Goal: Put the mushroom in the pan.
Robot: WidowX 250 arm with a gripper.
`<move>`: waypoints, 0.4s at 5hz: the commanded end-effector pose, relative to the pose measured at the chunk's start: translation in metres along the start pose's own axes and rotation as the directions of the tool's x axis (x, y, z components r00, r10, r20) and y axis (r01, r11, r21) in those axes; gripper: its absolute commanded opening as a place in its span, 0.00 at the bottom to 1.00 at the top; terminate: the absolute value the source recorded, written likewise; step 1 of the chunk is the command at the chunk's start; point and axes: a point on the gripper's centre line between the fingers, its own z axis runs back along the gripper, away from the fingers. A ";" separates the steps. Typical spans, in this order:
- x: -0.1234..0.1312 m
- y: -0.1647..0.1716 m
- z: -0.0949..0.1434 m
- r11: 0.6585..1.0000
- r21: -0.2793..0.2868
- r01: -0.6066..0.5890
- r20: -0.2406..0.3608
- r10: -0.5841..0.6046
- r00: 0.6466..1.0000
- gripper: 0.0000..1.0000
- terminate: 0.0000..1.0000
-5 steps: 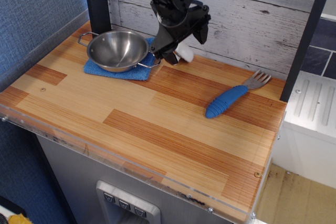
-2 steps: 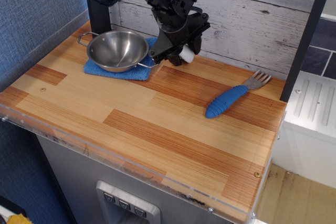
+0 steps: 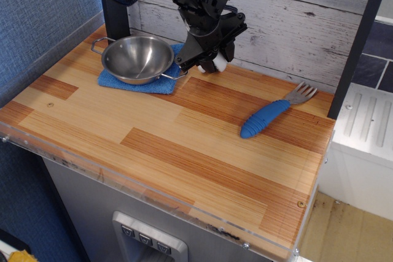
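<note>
Since a second ago the arm has pulled slightly up and back toward the wall, and the mushroom (image 3: 218, 62) has come with it, now tucked tighter under the black jaws (image 3: 210, 59) instead of poking out to their right. The jaws are closed on the mushroom: its white cap shows between the dark fingers, low over the surface (image 3: 184, 133), though whether it touches the wood I cannot tell.

To the left of the jaws sits the pan (image 3: 137, 58), shiny and empty, its near wire handle just beside the lower finger. The pan rests on a blue cloth (image 3: 138, 84) whose right edge reaches almost beneath the jaws. The mushroom is thus just right of the pan's rim, outside it.

Well to the right of the jaws and nearer the camera lies a fork (image 3: 275, 110) with a blue handle, its metal tines pointing away toward the wall
</note>
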 end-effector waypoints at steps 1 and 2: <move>0.008 -0.019 0.036 0.998 -0.066 0.024 0.043 -0.021 0.999 0.00 0.00; 0.002 -0.024 0.054 0.995 -0.091 0.031 0.053 -0.026 0.998 0.00 0.00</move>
